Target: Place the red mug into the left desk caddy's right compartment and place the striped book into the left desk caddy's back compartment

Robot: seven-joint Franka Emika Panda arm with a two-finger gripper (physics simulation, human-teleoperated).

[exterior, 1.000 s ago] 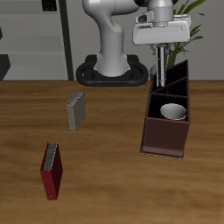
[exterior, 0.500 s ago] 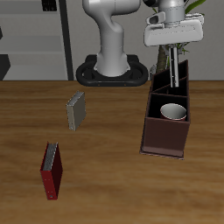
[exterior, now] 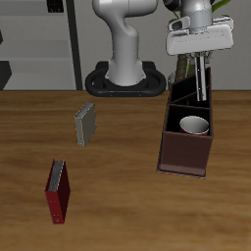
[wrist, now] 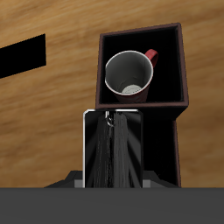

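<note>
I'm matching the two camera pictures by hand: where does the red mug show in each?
Exterior view: the red mug sits inside the left desk caddy, in its large square section, only its pale rim and inside showing.
Wrist view: the mug stands in the same square section, red handle visible, beyond the striped book that hangs from the gripper.
Shared landmark: the caddy's dark walls around the mug.

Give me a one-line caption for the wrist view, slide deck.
Tool holds the striped book upright over the left desk caddy; red mug already sits in its square compartment.
</note>
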